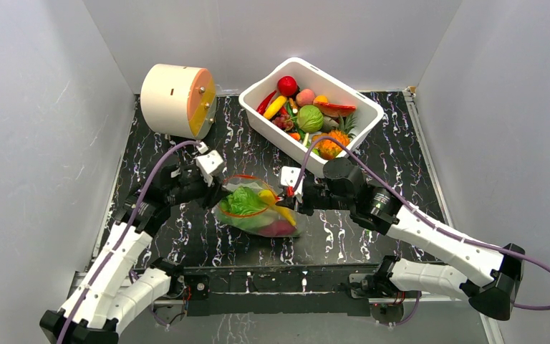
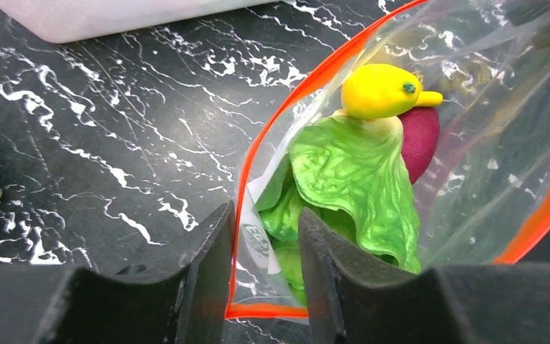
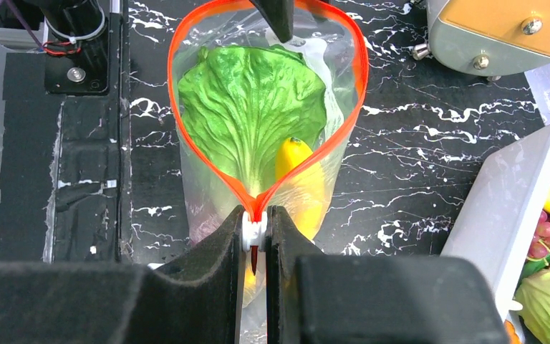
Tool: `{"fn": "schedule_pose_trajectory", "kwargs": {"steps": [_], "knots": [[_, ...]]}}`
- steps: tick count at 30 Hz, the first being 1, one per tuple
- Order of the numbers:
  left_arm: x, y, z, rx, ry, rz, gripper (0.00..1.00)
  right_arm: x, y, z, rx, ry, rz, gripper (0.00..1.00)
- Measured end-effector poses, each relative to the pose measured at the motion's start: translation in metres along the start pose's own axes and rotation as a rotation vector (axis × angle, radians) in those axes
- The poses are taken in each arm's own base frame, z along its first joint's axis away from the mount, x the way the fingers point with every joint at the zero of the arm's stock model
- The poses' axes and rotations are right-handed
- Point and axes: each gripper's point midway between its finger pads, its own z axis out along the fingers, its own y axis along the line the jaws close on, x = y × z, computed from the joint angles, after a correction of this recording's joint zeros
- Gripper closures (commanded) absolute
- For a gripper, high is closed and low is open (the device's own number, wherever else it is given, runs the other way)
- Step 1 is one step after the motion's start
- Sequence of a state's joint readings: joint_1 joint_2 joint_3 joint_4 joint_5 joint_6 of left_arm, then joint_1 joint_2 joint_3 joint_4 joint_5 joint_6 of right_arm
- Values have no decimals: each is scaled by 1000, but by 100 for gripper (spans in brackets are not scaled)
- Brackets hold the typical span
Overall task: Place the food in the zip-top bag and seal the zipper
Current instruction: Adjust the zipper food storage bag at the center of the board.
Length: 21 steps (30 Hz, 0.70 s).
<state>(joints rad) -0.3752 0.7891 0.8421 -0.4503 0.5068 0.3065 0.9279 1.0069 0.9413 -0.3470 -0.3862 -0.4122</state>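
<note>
The clear zip-top bag (image 1: 254,209) lies between both grippers with its mouth open in a loop. Its orange-red zipper (image 3: 175,93) shows in both wrist views. Inside are a green leafy piece (image 3: 247,100), a yellow piece (image 2: 379,89) and a dark red piece (image 2: 421,140). My right gripper (image 3: 256,215) is shut on the zipper's white slider (image 3: 255,231) at the bag's near end. My left gripper (image 2: 265,265) straddles the opposite corner of the bag with its jaws apart, the left finger (image 2: 208,279) against the orange strip. More food (image 1: 309,118) fills the white tub.
The white rectangular tub (image 1: 276,138) stands at the back right, close behind the right arm. A cream cylinder with an orange face (image 1: 175,100) lies at the back left. White walls enclose the black marbled tabletop (image 1: 372,236).
</note>
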Motion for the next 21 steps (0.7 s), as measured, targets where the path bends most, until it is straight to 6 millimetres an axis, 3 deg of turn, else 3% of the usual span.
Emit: {"fn": "schedule_pose_trajectory", "kwargs": {"steps": [3,9,16,21], "knots": [[10,0,9,33,43,-13,99,-1,0,0,0,-2,-5,97],[15,1,7,24,88,-41,100,1,-6,-1,33,11,13,98],[-58,2,-33,-42,-46,-28,100,12,-41,-13,184,42,83,99],[-58,-6,-41,-28,-45,-48,100,12,-55,-18,237,33,117,98]]}}
